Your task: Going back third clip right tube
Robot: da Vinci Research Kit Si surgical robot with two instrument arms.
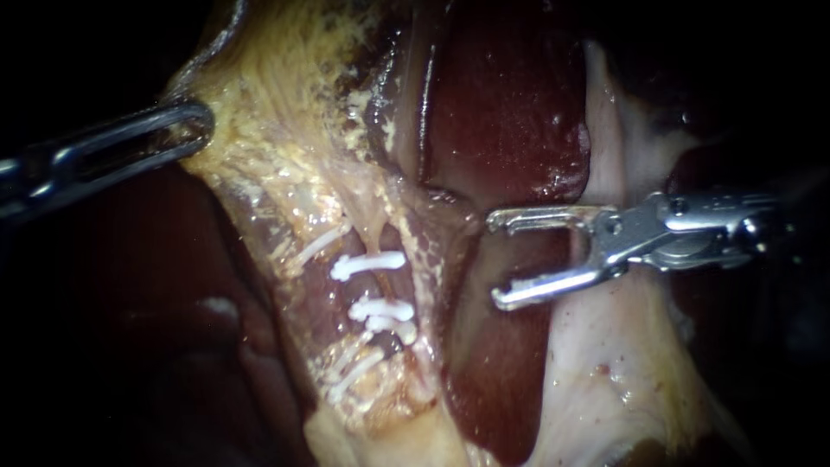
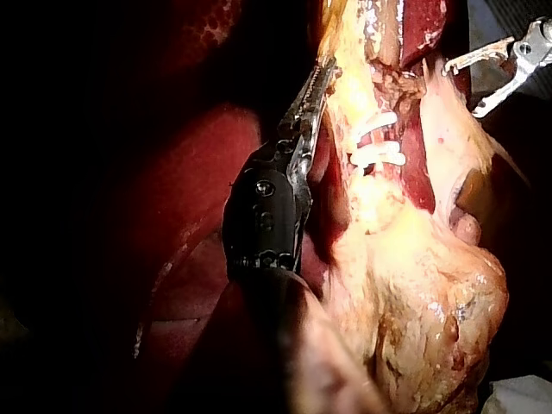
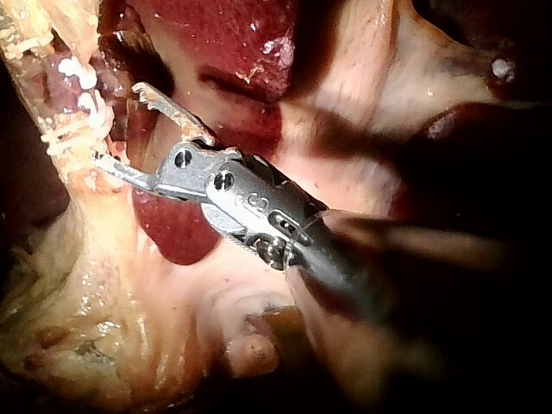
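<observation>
Right of the clips (image 1: 367,264), the right instrument (image 1: 495,259) has empty, parted jaws; the left instrument (image 1: 186,130) clenches yellowish tissue (image 1: 277,112).

Your right instrument (image 1: 494,259), over at 3 o'clock in the endoscope view, is bright silver: two skinny jaws with little hooked tips, a forked hinge, a couple of round pin heads, then a darker shaft. Your left instrument (image 1: 194,123) at 9 o'clock looks dull grey and slotted, with a black screw-studded wrist block behind it
</observation>
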